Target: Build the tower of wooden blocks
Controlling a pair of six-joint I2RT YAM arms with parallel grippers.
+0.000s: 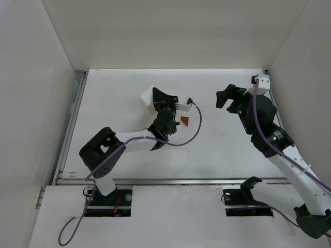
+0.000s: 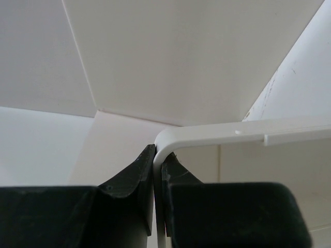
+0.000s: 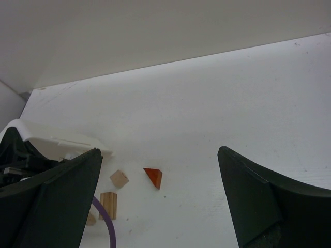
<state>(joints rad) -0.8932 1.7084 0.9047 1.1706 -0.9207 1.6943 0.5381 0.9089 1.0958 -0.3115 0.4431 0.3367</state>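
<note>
Above table (image 1: 217,155), left jaws clamp tray (image 2: 217,135).

Bright, even, diffuse light from above, white counter (image 1: 217,155) close to washed out, shadows faint and soft, left hand (image 2: 158,155) dark and soft-edged near its lens.

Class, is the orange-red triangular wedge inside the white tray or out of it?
Out: the wedge lies on the white table, apart from the tray.

Looks like a robotics lab test cell: white table (image 1: 222,155) boxed by plain white panels (image 1: 170,31), robot arms (image 1: 129,142) bolted along the table's near edge.
</note>
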